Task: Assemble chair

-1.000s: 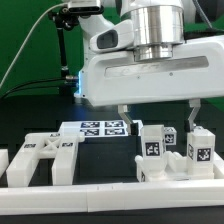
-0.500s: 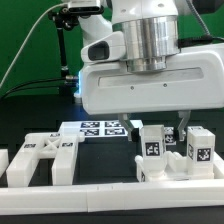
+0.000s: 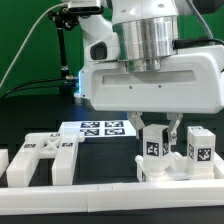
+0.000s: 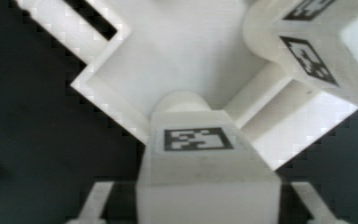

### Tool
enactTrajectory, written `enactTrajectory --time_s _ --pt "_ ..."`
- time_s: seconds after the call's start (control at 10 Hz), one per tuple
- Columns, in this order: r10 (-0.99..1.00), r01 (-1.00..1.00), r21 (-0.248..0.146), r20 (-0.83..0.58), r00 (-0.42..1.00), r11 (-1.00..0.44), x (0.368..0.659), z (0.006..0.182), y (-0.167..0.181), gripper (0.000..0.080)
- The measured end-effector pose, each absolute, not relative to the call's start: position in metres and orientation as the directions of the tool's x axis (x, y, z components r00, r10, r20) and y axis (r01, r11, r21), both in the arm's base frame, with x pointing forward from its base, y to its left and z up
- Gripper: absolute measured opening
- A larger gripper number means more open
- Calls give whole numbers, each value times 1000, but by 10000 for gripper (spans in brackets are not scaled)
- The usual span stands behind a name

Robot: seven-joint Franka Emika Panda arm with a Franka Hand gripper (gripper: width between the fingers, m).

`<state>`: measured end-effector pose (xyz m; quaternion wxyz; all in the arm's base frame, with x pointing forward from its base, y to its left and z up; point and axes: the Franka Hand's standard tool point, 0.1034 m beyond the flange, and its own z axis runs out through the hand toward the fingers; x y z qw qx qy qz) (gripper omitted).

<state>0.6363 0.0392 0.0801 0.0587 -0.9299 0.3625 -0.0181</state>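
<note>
Chair parts stand at the front of the black table. An upright white leg (image 3: 152,143) with a tag stands next to a second tagged leg (image 3: 198,150), both on a white base piece (image 3: 165,170). My gripper (image 3: 154,130) is closed on the first leg, one finger on each side. In the wrist view the leg (image 4: 197,140) sits between my fingers (image 4: 101,205), over a white panel (image 4: 167,60). Another tagged part (image 4: 314,45) lies beside it.
A slotted flat chair panel (image 3: 45,158) lies at the exterior view's left, with a small white piece (image 3: 4,166) beside it. The marker board (image 3: 95,128) lies behind. The low white rail (image 3: 90,196) runs along the table's front edge.
The arm has barely moved. The fingers, earlier spread around the left leg, now grip it.
</note>
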Motion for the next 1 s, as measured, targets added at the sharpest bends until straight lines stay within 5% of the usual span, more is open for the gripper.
enactTrajectory --time_s 0.4,0.6,0.7,0.9,1.0 --pt "-975 -976 -112 -104 197 -186 646 79 47 285" --pt "-991 -994 -101 -121 60 -48 646 80 48 286" --pt "-989 -992 -104 -118 89 -77 646 79 47 286" --pt "-983 -985 -109 -109 145 -133 646 79 48 517" --pt "-949 -948 -123 -81 306 -295 648 79 48 607"
